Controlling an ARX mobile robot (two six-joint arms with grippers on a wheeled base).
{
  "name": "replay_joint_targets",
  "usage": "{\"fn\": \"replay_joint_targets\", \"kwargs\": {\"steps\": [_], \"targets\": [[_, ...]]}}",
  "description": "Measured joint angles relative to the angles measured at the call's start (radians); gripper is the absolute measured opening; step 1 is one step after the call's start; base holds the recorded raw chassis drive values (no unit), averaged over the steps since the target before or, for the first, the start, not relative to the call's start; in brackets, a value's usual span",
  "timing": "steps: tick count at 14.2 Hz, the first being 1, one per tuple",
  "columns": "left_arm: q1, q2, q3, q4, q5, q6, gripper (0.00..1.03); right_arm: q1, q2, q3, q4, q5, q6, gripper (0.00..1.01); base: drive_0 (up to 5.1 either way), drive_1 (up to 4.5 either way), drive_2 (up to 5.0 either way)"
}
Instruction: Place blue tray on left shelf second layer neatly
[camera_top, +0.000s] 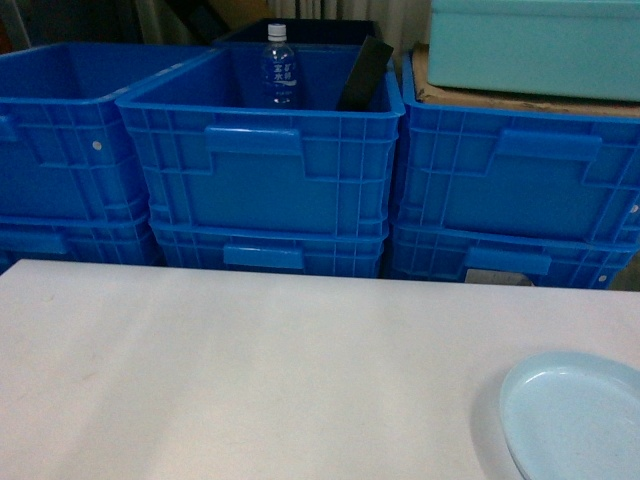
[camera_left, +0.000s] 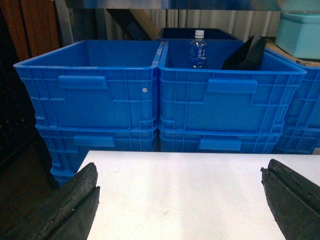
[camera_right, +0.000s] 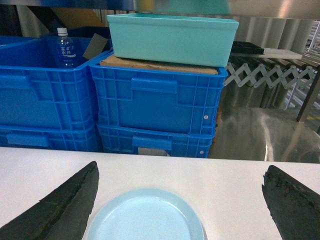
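Observation:
The blue tray (camera_top: 575, 420), pale, round and shallow, lies flat on the white table (camera_top: 250, 370) at the near right corner. In the right wrist view the blue tray (camera_right: 145, 217) sits low and left of centre. My right gripper (camera_right: 181, 167) is open above it, with the left finger (camera_right: 65, 205) near the rim and not touching. My left gripper (camera_left: 180, 170) is open over the bare table (camera_left: 180, 200) and holds nothing. Neither gripper shows in the head view. The left shelf second layer is out of view.
Stacked deep-blue crates (camera_top: 260, 170) stand right behind the table's far edge. A water bottle (camera_top: 281, 65) and a black item stand in the middle crate. A turquoise box (camera_right: 172, 37) rests on cardboard on the right stack. Shiny steel surfaces (camera_right: 265, 130) lie beyond on the right.

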Motion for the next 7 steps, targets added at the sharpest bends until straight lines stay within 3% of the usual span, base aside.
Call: {"fn": "replay_joint_targets", "kwargs": {"steps": [7], "targets": [[0.0, 0.0, 0.0, 0.0, 0.0, 0.0, 0.98, 0.0, 0.0, 0.0, 0.001, 0.0, 0.0, 0.98, 0.0, 0.0, 0.0]]}}
